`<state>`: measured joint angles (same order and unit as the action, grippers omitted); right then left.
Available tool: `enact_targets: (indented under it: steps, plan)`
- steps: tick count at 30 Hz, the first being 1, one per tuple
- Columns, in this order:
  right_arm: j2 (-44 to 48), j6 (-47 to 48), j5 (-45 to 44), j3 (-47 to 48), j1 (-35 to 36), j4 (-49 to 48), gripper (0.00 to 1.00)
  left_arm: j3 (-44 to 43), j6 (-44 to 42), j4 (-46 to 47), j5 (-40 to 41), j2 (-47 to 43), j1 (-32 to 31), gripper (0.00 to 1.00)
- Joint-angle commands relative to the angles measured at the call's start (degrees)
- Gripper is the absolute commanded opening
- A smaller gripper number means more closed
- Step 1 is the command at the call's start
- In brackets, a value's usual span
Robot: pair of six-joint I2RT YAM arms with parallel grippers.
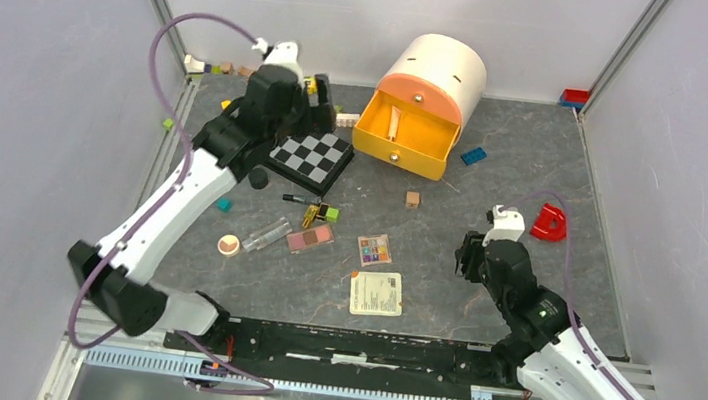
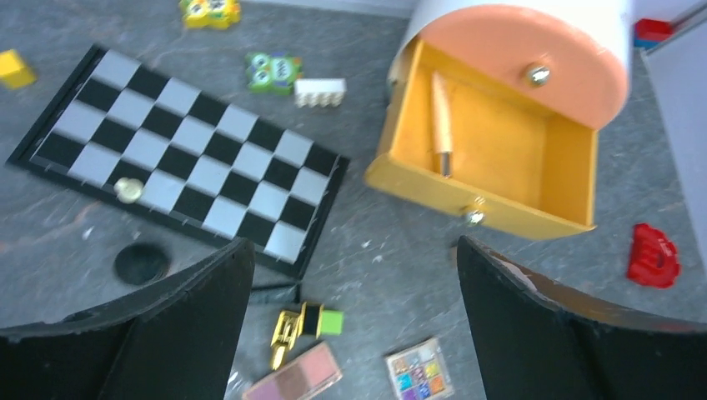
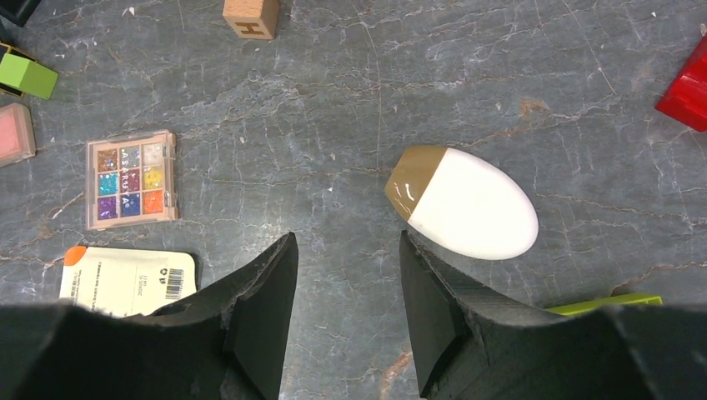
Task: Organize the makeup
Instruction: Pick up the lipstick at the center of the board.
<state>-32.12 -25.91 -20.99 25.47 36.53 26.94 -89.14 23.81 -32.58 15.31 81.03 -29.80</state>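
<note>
Close to the front edge of the grey stone-patterned bench (image 1: 534, 170), most of the makeup is seen lying loose and not yet put away. A square multicolour eyeshadow palette (image 3: 132, 179) and a flat cream paper packet (image 1: 376, 293) are found there. A bit to the left lie a pink eyeshadow palette (image 1: 309, 238), a clear plastic tube (image 1: 267, 234) and a round peach compact (image 1: 229, 244).

A white egg-shaped sponge with a brown cap (image 3: 463, 202) is seen just beside the right end effector (image 3: 346, 237). That end effector is pointed down at the bench on a low, bent arm. Its fingers are held apart and nothing is caught between them.

Farther back, the left arm is stretched out long over the black-and-grey chessboard (image 2: 179, 154). The left end effector (image 2: 354, 250) is spread wide and empty, and it is aimed toward the open yellow drawer (image 2: 492, 150). Only one pale peach cosmetic tube is seen inside that drawer.

So the job is judged to be just begun: one thing is stored, and the rest is left to be picked up.
</note>
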Motion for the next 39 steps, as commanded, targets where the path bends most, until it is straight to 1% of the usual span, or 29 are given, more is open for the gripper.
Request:
enact_targets:
  steps: [1,9,13,15,21,26,27,29,30,31,39]
  plan:
    - [-1.2,0.8,0.3,1.8,0.2,-3.4,0.55,10.6,0.1,1.9,7.2,-9.5,0.8,1.00]
    - [-3.9,-0.1,1.5,1.3,0.2,-5.6,0.57,28.3,9.5,-5.5,16.4,-22.8,1.0,1.00]
    - [-5.1,-0.5,2.7,0.9,0.2,-7.0,0.60,35.1,13.3,-7.9,16.4,-26.8,1.1,1.00]
    - [-5.6,-0.7,3.1,0.6,0.2,-7.7,0.65,37.6,14.6,-8.1,15.5,-27.6,1.0,1.00]
    - [-7.6,-1.1,4.4,0.2,0.2,-9.0,0.73,41.7,16.0,-7.7,14.6,-24.7,1.0,1.00]
    - [-9.0,-1.1,5.6,-0.2,0.2,-9.1,0.78,44.7,12.8,-3.6,12.2,-20.6,1.1,1.00]
    - [-9.1,-1.2,5.7,-0.3,0.2,-9.0,0.81,45.2,12.2,-3.1,12.0,-19.8,1.1,1.00]
    - [-9.3,-1.0,5.8,-0.2,0.1,-8.7,0.93,45.8,11.3,-1.8,12.1,-18.3,1.1,1.00]
    - [-9.3,-0.9,5.7,-0.2,0.2,-8.6,0.97,46.1,10.9,-1.4,12.3,-17.7,1.0,1.00]
    - [-9.2,-0.7,5.7,-0.3,0.2,-8.6,0.98,46.4,10.7,-0.8,12.3,-17.2,1.0,1.00]
    - [-9.6,-0.3,5.4,-0.3,0.2,-9.2,0.98,47.9,9.0,4.2,9.5,-16.0,1.1,1.00]
